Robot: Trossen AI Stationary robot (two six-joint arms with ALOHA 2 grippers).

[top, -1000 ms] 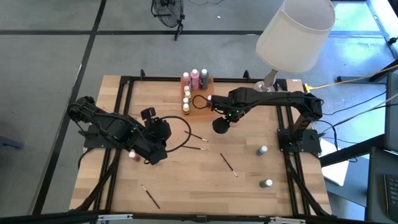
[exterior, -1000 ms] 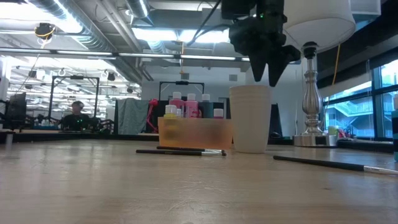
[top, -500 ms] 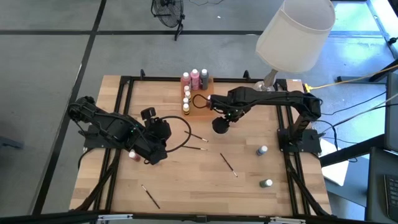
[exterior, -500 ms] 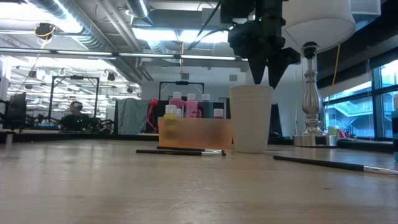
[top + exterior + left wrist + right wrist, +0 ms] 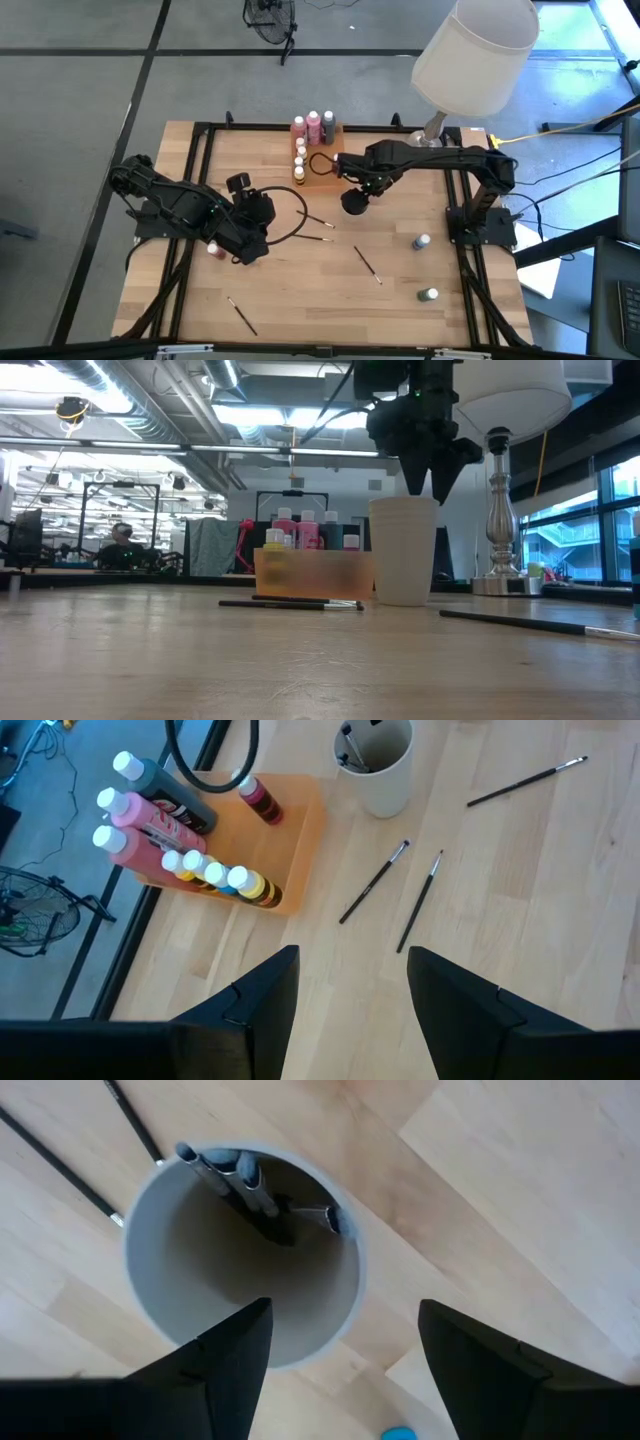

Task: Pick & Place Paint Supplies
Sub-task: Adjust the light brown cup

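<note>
The right claw (image 5: 335,1370), fingers spread and empty, hangs directly above the cup (image 5: 245,1260), which holds about three brushes; a drop appears complete. The next move calls for fetching a loose brush (image 5: 366,263): four lie on the worktop (image 5: 300,290), plus three loose bottles (image 5: 423,242). The tray (image 5: 290,840) holds about nine bottles. The left claw (image 5: 345,995) waits, spread.

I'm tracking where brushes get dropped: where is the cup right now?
In the high view the cup stands mid-table, just right of the orange tray, directly beneath the open right gripper, with brushes inside.
</note>
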